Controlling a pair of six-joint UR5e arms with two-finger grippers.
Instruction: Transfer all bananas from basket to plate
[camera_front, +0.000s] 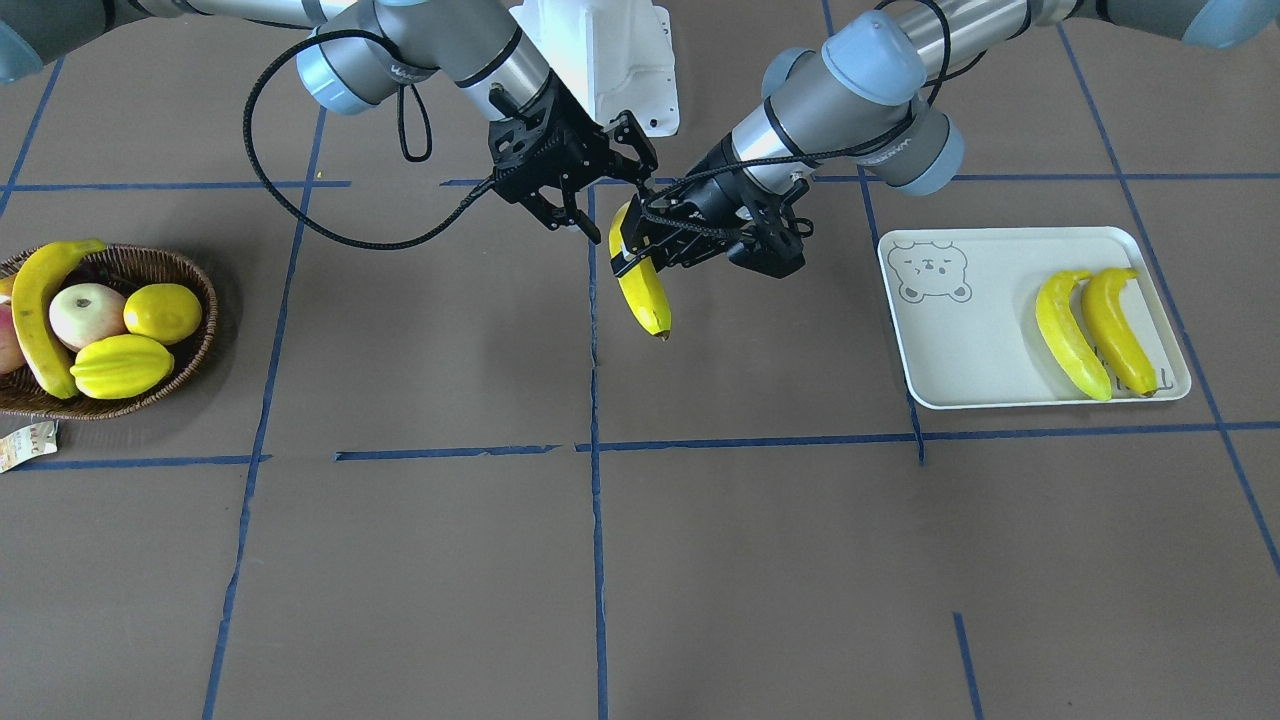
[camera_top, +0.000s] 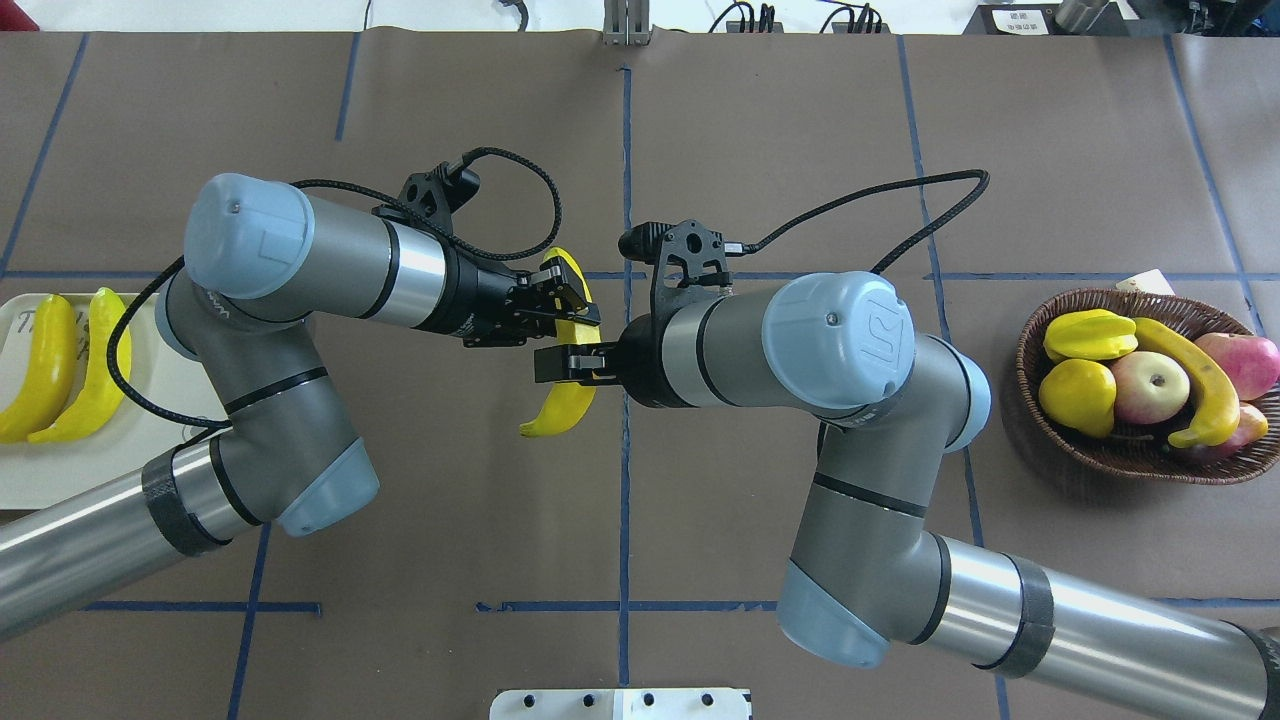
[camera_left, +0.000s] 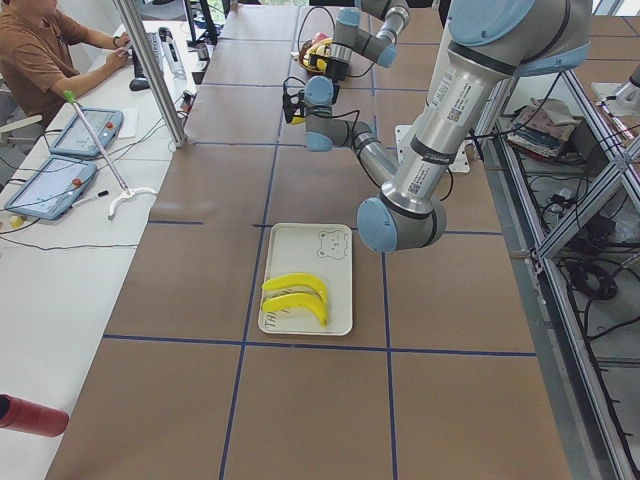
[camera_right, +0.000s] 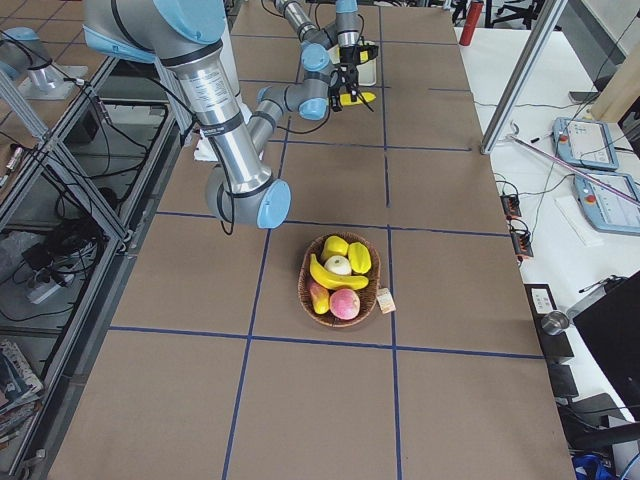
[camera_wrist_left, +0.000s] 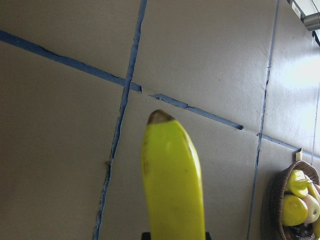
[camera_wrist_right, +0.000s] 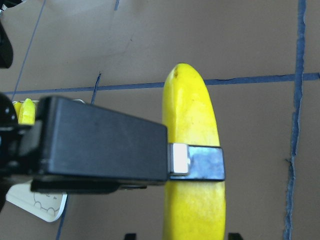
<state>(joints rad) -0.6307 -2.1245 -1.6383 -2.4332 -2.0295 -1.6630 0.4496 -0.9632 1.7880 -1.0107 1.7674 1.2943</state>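
While the left tool (camera_top: 572, 300) is clamping a smooth, curved, bright-yellow held banana (camera_front: 645, 290) near its upper end, the right tool (camera_top: 560, 365) is sitting around the same fruit with fingers spread, not pinching. The fruit is hanging tilted over the middle of the bench (camera_front: 760, 560), dark tip down, clear of the matte brown cover and its blue tape lines (camera_front: 597, 560).

The plate (camera_front: 1000, 340), flat glossy white with rounded corners and a bear-face drawing, is lying by the bench end on the robot's left. It is carrying a brighter banana (camera_front: 1070, 335) and a deeper-yellow banana (camera_front: 1115, 330) side by side.

The basket (camera_front: 210, 310), an oval of dark-brown woven wicker, is sitting by the opposite end. It is holding a fourth banana (camera_front: 35, 320) beside a round lemon (camera_front: 162, 312), a ridged starfruit (camera_front: 122, 366) and a pale apple (camera_front: 87, 315). A paper tag (camera_front: 25, 445) is lying just beside it.

Both arms are reaching inward from opposite ends, elbows bent, with the tools facing each other over the centre tape line.

The left wrist view is showing black finger edges tight on both sides of the fruit. The right wrist view is showing the left tool crossing the banana as a black bar with a metal pad, and its own fingertips standing off the fruit. The side views are too small to tell the grips.
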